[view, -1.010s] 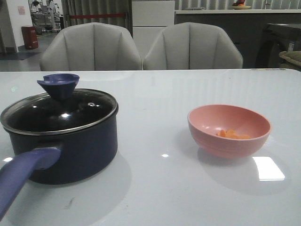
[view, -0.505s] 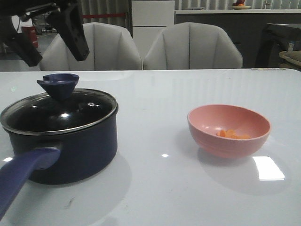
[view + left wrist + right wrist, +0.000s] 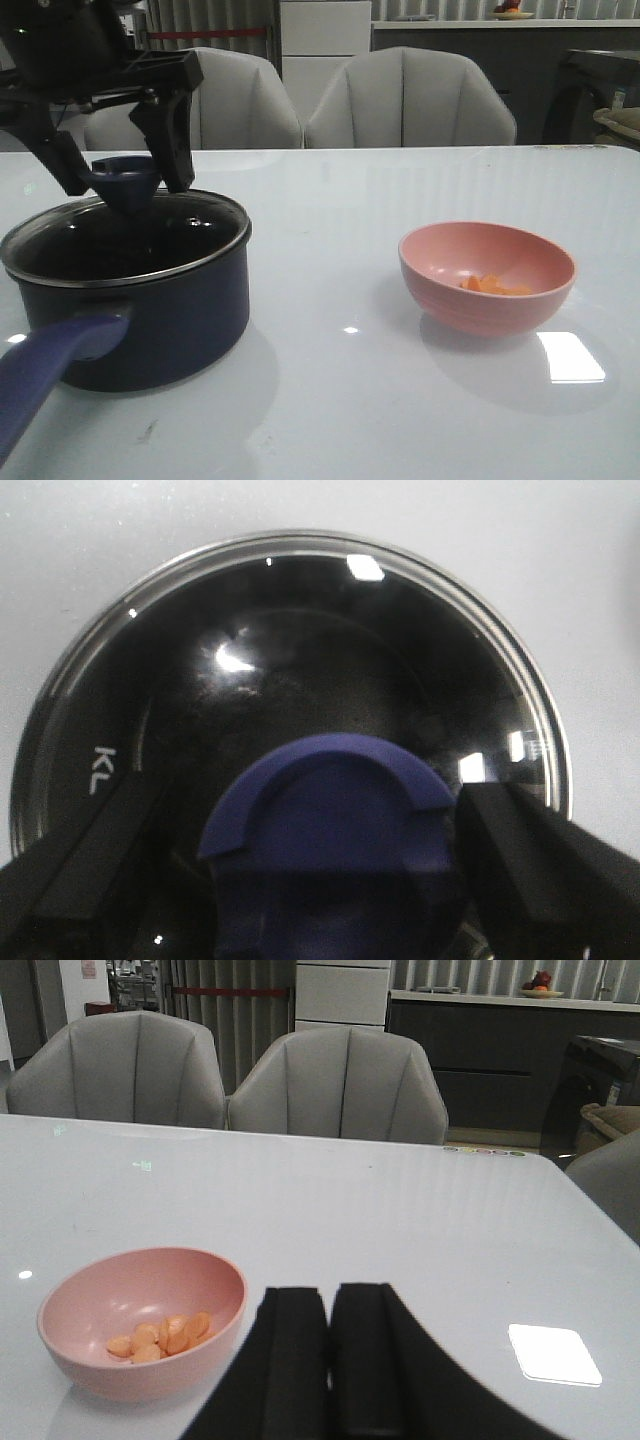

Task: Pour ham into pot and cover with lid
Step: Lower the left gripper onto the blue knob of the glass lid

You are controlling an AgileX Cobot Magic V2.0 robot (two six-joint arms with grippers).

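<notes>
Right now you're at the lid-removal step: your left gripper hangs spread wide, one finger on each side of the blue knob, gripping nothing yet. The glass lid sits on the pot; the ham waits in the pink bowl. Next, close on the knob and lift straight. Your right gripper is pressed together, empty.
</notes>
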